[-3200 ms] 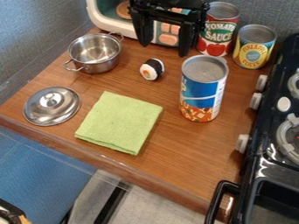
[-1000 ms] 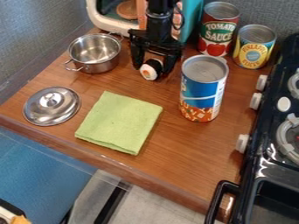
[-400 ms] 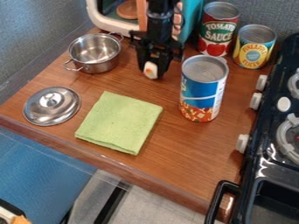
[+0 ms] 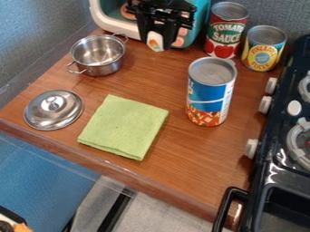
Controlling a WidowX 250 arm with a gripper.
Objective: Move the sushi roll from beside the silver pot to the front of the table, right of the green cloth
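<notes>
The black gripper (image 4: 156, 40) hangs at the top of the view, in front of the toy oven, shut on the sushi roll (image 4: 155, 41). The roll's white and orange face points toward the camera, with a finger on either side of it. It is held above the wooden counter. Left of the gripper and lower down stands a steel pot (image 4: 99, 54) with two handles. To the right are a red tomato can (image 4: 226, 31) and, nearer the camera, a tall blue can (image 4: 209, 93).
A green cloth (image 4: 124, 127) lies folded mid-counter, with a steel lid (image 4: 54, 109) to its left. The teal and white toy oven (image 4: 109, 18) stands behind the gripper. A yellow can (image 4: 264, 48) is at the upper right, and a black stove (image 4: 284, 145) lines the right side.
Earlier the sushi roll rested on the counter beside the pot, and the open gripper came down around it. The fingers closed on it, and gripper and roll have since risen toward the top edge.
</notes>
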